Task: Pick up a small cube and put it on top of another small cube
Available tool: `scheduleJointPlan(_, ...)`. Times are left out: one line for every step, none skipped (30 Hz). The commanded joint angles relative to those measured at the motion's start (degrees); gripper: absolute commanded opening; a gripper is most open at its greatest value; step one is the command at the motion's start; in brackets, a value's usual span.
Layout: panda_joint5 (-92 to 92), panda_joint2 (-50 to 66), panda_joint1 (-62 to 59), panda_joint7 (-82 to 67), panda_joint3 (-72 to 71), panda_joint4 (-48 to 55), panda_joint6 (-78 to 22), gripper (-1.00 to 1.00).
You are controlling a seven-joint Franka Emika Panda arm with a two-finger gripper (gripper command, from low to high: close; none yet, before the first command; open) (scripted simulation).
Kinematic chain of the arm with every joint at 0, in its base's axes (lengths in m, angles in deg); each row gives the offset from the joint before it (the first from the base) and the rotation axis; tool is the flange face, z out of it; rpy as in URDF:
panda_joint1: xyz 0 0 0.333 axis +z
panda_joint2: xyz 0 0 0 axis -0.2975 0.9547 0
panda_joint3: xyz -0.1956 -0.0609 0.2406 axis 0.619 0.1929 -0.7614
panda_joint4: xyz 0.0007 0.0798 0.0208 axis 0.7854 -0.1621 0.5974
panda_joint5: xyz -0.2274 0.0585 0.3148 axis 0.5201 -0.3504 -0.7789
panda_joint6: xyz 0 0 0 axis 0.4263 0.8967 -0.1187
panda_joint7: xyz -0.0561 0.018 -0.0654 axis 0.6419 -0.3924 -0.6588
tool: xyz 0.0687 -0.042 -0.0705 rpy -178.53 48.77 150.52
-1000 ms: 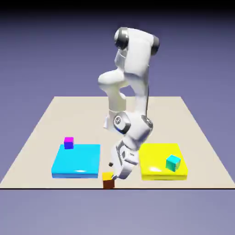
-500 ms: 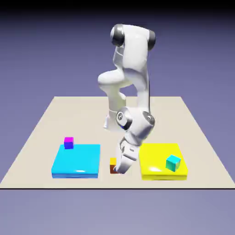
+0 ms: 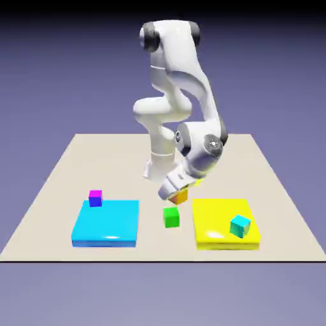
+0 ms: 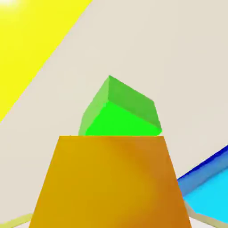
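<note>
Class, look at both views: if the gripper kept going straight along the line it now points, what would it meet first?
Most likely the green cube, which sits straight ahead of the gripper and its held orange-topped cube; depth is uncertain.

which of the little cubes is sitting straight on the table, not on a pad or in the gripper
The plain green cube, between the cyan pad and yellow pad. The orange-topped cube is held in the gripper; the other two rest on pads.

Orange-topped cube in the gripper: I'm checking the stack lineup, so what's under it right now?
The green cube sits on the table below the held orange-topped cube, with a gap between them. The hand view hides its near edge.
</note>
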Motion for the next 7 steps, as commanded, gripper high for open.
scheduleJointPlan(1.0, 1.5, -0.1, 0.7, 0.4, -1.0, 2.5, -1.00)
scheduleJointPlan(1.8, 3.1, -0.3, 1.2, 0.8, -2.0, 5.0, -1.00)
scheduleJointPlan(2.6, 4.6, -0.5, 1.8, 1.1, -3.0, 7.5, -1.00)
scheduleJointPlan(2.8, 5.0, -0.6, 1.9, 1.2, -3.3, 8.2, -1.00)
scheduleJointPlan(2.8, 5.0, -0.6, 1.9, 1.2, -3.3, 8.2, 1.00)
scheduleJointPlan(2.8, 5.0, -0.6, 1.9, 1.2, -3.3, 8.2, 1.00)
scheduleJointPlan(2.0, 3.5, -0.4, 1.4, 0.9, -2.3, 5.7, 1.00)
